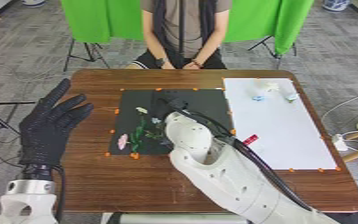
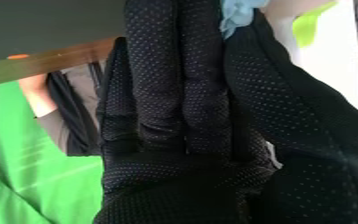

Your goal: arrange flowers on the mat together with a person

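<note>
In the head view my right hand (image 1: 175,103) is over the upper middle of the dark mat (image 1: 206,96). The right wrist view shows the right hand (image 2: 184,85) with a light blue flower (image 2: 238,14) pinched between thumb and fingertips. Left of that hand in the head view, a pink flower (image 1: 123,141), green stems (image 1: 138,134) and a whitish flower (image 1: 142,110) lie on the mat. On the white sheet (image 1: 286,130) are a light blue flower (image 1: 258,98) and white flowers (image 1: 271,87). My left hand (image 1: 51,122) is raised beside the table's left edge, fingers straight.
Across the wooden table (image 1: 91,185), a person sits with hands together near the far edge. A red object (image 1: 251,139) lies at the white sheet's left edge. Orange markers surround the mat. My right forearm spans the table's near middle.
</note>
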Robot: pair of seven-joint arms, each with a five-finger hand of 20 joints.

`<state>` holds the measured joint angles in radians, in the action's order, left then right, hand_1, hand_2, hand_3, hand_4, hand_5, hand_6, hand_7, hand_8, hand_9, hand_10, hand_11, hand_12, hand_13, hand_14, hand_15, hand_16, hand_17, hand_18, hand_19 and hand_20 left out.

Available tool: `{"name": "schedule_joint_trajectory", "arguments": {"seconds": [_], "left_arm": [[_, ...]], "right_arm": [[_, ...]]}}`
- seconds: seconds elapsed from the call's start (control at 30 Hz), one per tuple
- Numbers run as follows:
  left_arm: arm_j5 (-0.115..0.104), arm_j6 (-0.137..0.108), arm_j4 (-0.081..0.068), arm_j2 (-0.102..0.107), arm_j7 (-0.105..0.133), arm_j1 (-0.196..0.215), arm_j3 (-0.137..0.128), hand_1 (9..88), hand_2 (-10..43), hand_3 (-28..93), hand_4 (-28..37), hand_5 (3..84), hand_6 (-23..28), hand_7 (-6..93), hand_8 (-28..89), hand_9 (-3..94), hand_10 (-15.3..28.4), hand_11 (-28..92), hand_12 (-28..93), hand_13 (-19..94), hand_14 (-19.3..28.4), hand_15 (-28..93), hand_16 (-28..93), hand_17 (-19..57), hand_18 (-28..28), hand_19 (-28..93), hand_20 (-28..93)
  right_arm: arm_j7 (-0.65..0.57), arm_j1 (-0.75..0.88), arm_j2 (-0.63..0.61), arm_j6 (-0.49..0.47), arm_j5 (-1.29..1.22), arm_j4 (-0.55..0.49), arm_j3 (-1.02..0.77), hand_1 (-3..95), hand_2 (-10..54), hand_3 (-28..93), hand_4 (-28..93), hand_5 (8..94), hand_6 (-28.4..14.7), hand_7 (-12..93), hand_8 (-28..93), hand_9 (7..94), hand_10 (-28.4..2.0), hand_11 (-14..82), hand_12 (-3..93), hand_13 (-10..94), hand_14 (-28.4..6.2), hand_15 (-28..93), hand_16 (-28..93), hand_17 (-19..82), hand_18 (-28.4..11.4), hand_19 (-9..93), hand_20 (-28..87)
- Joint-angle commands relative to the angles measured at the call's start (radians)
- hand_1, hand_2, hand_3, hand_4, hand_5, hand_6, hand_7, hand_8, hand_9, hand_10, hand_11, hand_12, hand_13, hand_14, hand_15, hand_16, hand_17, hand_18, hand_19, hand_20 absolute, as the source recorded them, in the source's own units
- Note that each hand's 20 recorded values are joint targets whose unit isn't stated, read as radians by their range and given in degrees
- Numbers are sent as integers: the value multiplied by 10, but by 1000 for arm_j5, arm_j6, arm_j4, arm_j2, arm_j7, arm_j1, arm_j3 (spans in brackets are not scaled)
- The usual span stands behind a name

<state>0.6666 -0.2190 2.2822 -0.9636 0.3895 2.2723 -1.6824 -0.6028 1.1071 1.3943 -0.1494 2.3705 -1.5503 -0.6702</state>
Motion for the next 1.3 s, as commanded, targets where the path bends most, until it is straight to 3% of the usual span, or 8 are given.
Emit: {"name": "schedule_joint_trajectory", "arguments": {"seconds": [0.03, 0.33, 0.47, 1.13, 1.3], "left_arm": [[5, 16, -9, -2, -17, -1, 3, 195, 83, 752, -283, 338, 77, 98, -85, 368, 218, 243, 108, 309, 284, 482, -97, 6, 284, 781, -283], [8, 14, -9, -7, -28, -1, 3, 199, 82, 755, -283, 340, 78, 97, -85, 368, 218, 245, 108, 309, 284, 483, -97, 8, 284, 784, -283], [7, 13, -8, -7, -28, 2, 4, 200, 81, 757, -283, 340, 78, 97, -86, 368, 218, 245, 108, 309, 284, 483, -97, 8, 284, 784, -283], [5, -7, 2, -7, -25, 21, 1, 205, 79, 759, -283, 341, 79, 96, -85, 369, 219, 246, 107, 309, 284, 485, -98, 8, 284, 785, -283], [4, -13, 3, -17, -28, 29, 5, 206, 80, 757, -283, 342, 79, 96, -85, 368, 219, 246, 106, 310, 284, 486, -98, 8, 284, 785, -283]], "right_arm": [[28, 25, 17, -43, 30, -22, -11, 506, -95, 704, -283, 779, 16, 161, -40, 852, -91, 158, 261, 692, -70, 537, 168, 198, -157, 794, 72], [41, 36, 21, -89, 71, -43, -24, 404, -95, 772, -283, 746, 20, 151, -74, 794, -112, 280, 163, 649, -94, 605, 93, 167, -160, 774, 110], [31, 33, 19, -90, 85, -48, -16, 377, -95, 784, -283, 729, 25, 151, -133, 789, -115, 291, 159, 640, -99, 620, 88, 158, -163, 767, 124], [3, 5, -1, -42, 97, -75, -29, 328, -95, 787, -283, 681, 15, 146, -137, 751, -136, 319, 158, 591, -124, 682, 75, 142, -176, 759, 145], [-6, 58, -29, -22, 29, -158, -87, 313, -95, 784, -283, 678, 14, 145, -136, 749, -138, 323, 159, 588, -127, 692, 73, 141, -179, 758, 149]]}}
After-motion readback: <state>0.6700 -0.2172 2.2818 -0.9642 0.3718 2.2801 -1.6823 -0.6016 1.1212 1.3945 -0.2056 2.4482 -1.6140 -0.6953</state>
